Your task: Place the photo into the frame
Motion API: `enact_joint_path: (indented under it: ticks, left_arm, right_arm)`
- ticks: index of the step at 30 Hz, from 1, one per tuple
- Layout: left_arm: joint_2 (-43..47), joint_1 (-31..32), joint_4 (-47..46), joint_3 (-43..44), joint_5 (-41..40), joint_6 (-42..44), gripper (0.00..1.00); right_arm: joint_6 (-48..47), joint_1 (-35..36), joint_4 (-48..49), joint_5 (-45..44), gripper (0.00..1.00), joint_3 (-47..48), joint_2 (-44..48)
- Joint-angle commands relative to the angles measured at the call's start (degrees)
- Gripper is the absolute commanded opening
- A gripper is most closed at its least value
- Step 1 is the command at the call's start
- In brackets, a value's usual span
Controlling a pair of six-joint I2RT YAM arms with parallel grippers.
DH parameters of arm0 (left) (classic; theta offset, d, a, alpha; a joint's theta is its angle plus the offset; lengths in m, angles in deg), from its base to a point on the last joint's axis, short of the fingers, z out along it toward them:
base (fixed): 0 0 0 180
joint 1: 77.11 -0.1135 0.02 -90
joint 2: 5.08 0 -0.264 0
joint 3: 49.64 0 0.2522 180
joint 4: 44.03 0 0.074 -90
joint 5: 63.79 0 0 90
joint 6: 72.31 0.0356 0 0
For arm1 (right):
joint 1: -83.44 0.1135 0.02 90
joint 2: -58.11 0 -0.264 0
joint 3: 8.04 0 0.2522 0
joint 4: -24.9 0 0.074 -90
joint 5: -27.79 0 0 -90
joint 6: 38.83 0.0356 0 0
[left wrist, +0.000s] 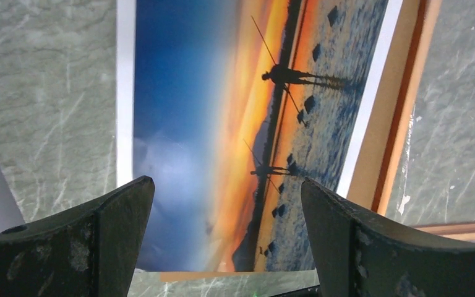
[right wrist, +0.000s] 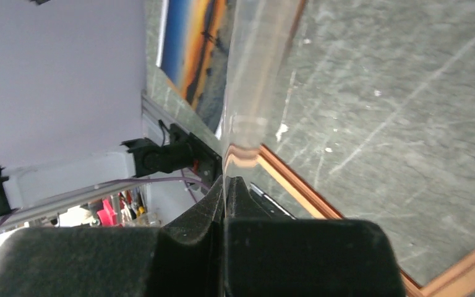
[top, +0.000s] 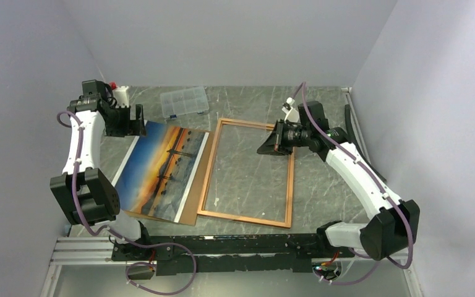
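Observation:
The photo [top: 161,167], a sunset print, lies face up on a brown backing board [top: 190,207] at the left. My left gripper [top: 137,127] hovers over its far end, open and empty; the left wrist view shows the photo [left wrist: 222,124] between the spread fingers, with the gripper [left wrist: 226,182] above it. The frame [top: 247,218] lies flat to the right of the photo. My right gripper [top: 273,145] is above the frame's far right part. In the right wrist view the gripper [right wrist: 224,182] is shut on the edge of the clear pane [right wrist: 260,62], which is raised off the frame [right wrist: 297,192].
A clear plastic compartment box [top: 185,102] stands at the back left. A metal rail [top: 352,124] runs along the right wall. The backing board [left wrist: 388,124] edge touches the frame's left border [left wrist: 406,105].

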Motion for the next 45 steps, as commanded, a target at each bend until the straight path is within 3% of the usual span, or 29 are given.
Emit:
enact_joint_path:
  ticks: [1, 7, 16, 24, 29, 33, 40, 45]
  left_arm:
    - [2.3, 0.3, 0.6, -2.3, 3.5, 2.8, 0.94]
    - [2.3, 0.3, 1.0, -3.9, 5.0, 5.4, 0.94]
    - [1.6, 1.3, -1.5, -8.9, 11.3, 6.3, 0.94]
    - [1.6, 12.9, -10.5, -19.2, 12.4, 2.3, 0.91]
    - [-1.4, 19.3, -12.0, -18.2, 13.0, 0.3, 0.90]
    - [-4.7, 23.5, -12.7, -15.9, 13.2, -1.2, 0.83]
    - [-9.0, 27.2, -11.9, -15.4, 18.9, 0.6, 0.59]
    - [-11.4, 28.4, -12.1, -16.2, 19.1, 0.4, 0.59]
  right_arm:
    - [-4.6, -2.5, 4.1, 1.3, 0.00, -2.2, -0.1]
    - [-8.0, -4.1, 0.0, -0.6, 0.00, -0.6, -0.3]
    - [-7.0, -4.5, 2.1, -1.5, 0.00, -3.1, 0.3]
    - [-6.1, -6.6, 2.9, -2.7, 0.00, -6.8, 2.8]
    - [-6.6, -7.6, 3.2, -2.7, 0.00, -8.3, 2.6]
    - [-6.8, -8.0, 4.3, -3.1, 0.00, -9.5, 2.2]
    - [-6.0, -8.6, 6.1, -4.4, 0.00, -10.9, 1.5]
    - [-5.0, -8.8, 7.6, -5.7, 0.00, -12.1, 1.2]
